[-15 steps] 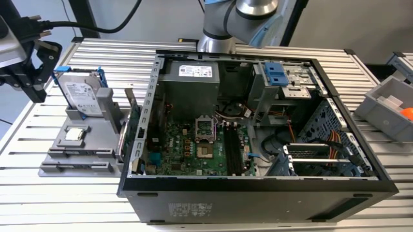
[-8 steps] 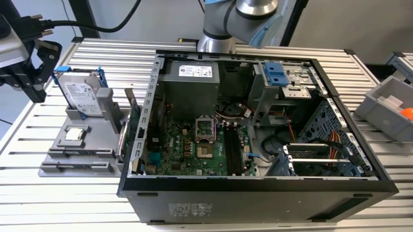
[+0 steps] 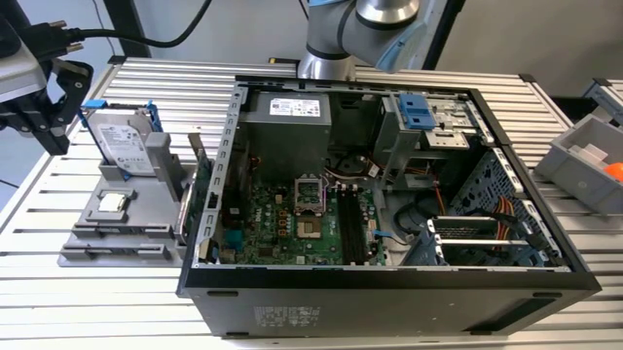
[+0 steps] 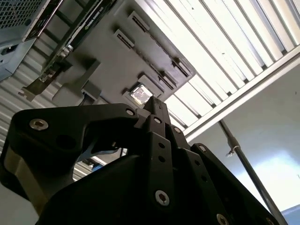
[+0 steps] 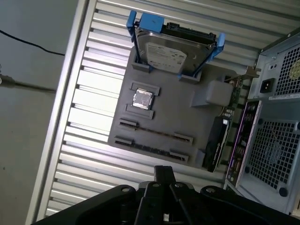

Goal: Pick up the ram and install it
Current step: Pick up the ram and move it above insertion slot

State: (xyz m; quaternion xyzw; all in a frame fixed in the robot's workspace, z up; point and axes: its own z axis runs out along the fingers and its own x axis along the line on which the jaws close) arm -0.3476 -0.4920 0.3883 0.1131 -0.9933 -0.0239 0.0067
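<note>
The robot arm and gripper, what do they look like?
The arm has rounded silver-grey joints with a light blue cap. The gripper is matte black, built of angular linked plates with silver screw heads; a black cable runs toward it.

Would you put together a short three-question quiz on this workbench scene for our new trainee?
1. True or false: the hard drive stands on edge in the grey holder.
2. The computer case is: A) open, with its board showing; B) shut by a side panel; C) covered by a cloth.
3. Fill in: in the exterior view, the claw hangs on that view's ____ of the case.
Key: 1 true; 2 A; 3 left.
</note>
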